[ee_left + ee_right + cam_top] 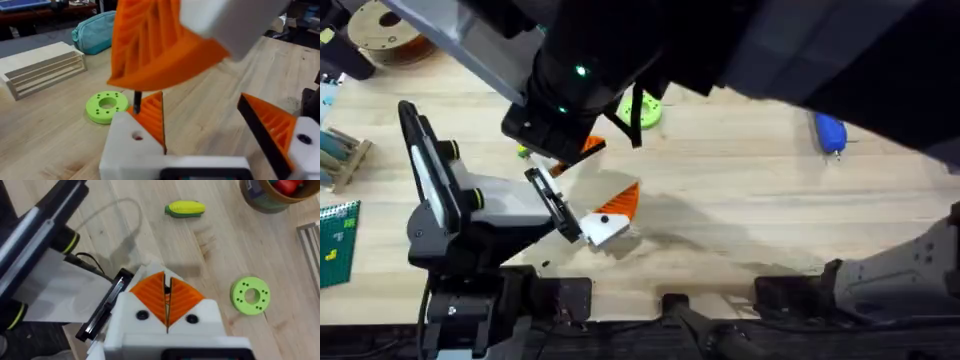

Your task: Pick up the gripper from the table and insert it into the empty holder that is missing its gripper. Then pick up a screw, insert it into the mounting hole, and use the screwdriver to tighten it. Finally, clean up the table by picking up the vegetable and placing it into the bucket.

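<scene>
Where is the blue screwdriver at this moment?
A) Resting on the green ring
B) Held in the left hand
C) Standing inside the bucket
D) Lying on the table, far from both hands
D: in the overhead view the blue screwdriver lies alone on the bare wood of the table, toward the far right, with nothing gripping it.

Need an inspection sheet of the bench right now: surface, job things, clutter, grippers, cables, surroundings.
Surface: pale wooden table, no spills seen.
Job things: bright blue cylindrical screwdriver lying on the table; small yellow toy vegetable on the table, outside the olive-green, brown-rimmed bucket.
Clutter: flat bright-green ring disc; slatted wooden rack.
Grippers: left gripper open; right gripper shut, hanging close above the left one.
Cables: black cable on the left arm.
Surroundings: teal pouch beyond the table.
</scene>
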